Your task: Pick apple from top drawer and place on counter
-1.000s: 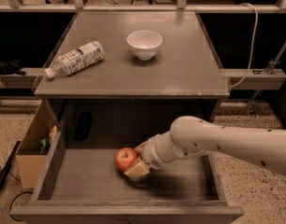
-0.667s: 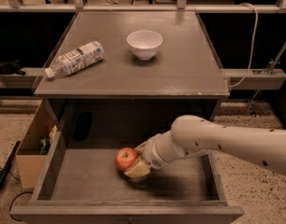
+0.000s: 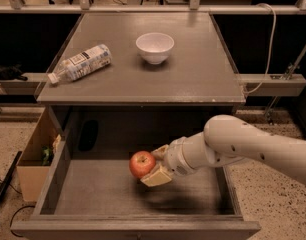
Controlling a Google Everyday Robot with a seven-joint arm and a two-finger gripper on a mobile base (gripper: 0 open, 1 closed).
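Note:
The red apple [image 3: 141,163] is held between the tan fingers of my gripper [image 3: 152,164], which reaches in from the right on a white arm. The gripper is shut on the apple and holds it a little above the floor of the open top drawer [image 3: 93,191], with a shadow beneath it. The counter [image 3: 193,69] is the grey cabinet top above and behind the drawer.
A white bowl [image 3: 154,47] and a plastic bottle [image 3: 80,63] lying on its side are on the counter. A tan cardboard box [image 3: 35,159] stands left of the drawer. A dark object [image 3: 88,135] lies at the drawer's back left.
The apple and gripper have risen slightly off the drawer floor; the arm has lifted a little.

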